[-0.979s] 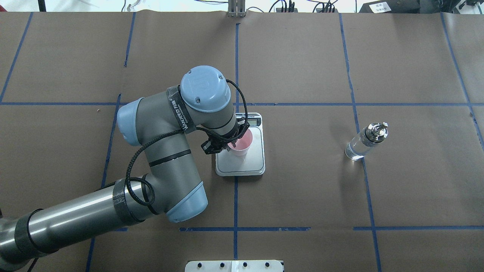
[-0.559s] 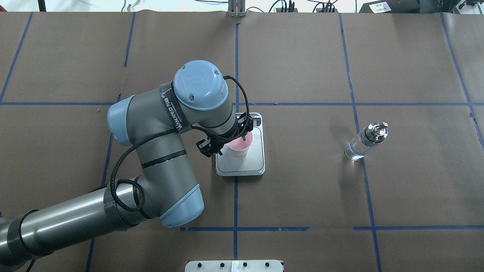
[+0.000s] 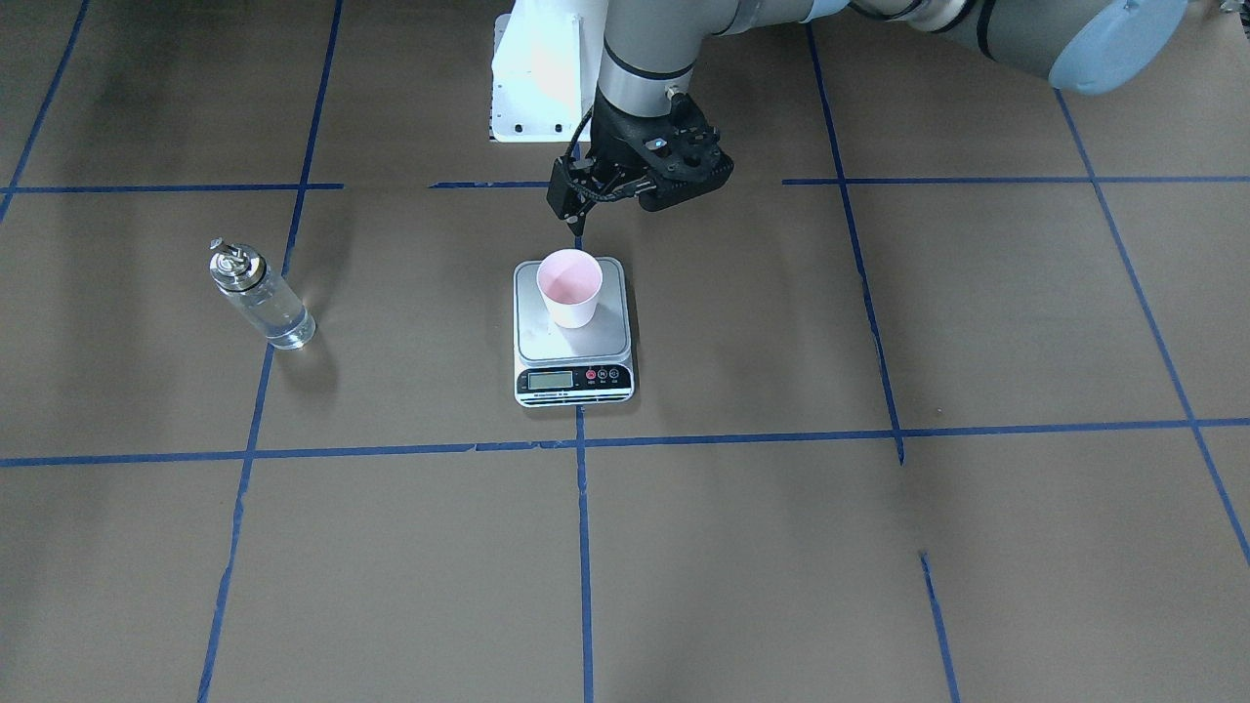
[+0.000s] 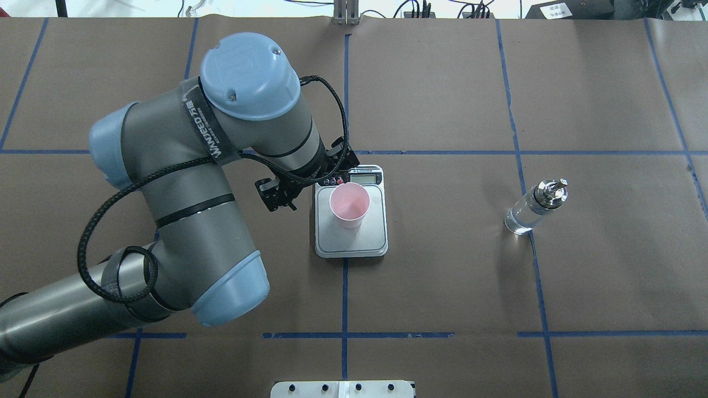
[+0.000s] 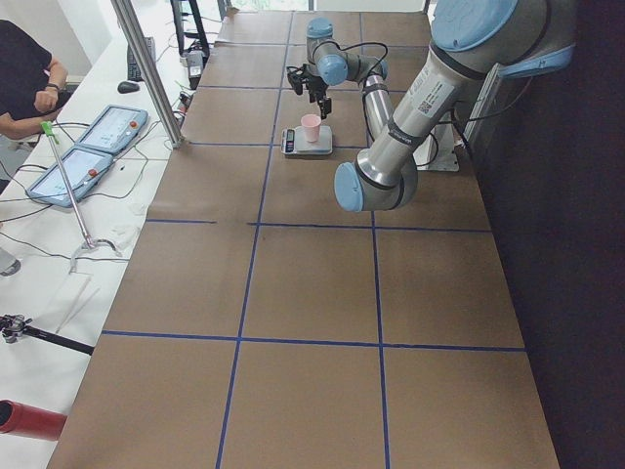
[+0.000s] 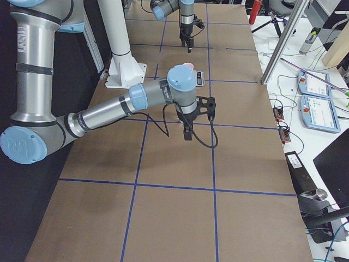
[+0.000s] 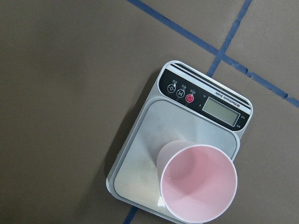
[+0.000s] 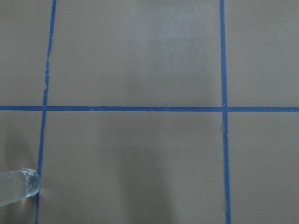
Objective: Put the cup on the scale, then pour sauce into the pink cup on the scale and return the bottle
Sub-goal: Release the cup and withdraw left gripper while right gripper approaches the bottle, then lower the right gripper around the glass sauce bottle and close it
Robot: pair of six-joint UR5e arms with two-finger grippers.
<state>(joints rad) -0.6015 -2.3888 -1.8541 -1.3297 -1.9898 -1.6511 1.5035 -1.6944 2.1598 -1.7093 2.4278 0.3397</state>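
The pink cup stands upright and free on the steel platform of the scale. In the left wrist view the cup looks empty, on the scale near its corner. My left gripper hangs open above the table beside the scale's display end, clear of the cup. The clear bottle with its metal spout stands alone far to the robot's right, and its base shows in the right wrist view. My right gripper points down over the table, open.
Blue tape lines grid the brown table cover. The robot's white base plate sits at the near edge. A metal post and a side bench with tablets and a seated person lie beyond the far edge.
My left gripper, earlier straddling the cup on the scale, has lifted almost straight up. The cup stays on the platform. The bottle has not moved.
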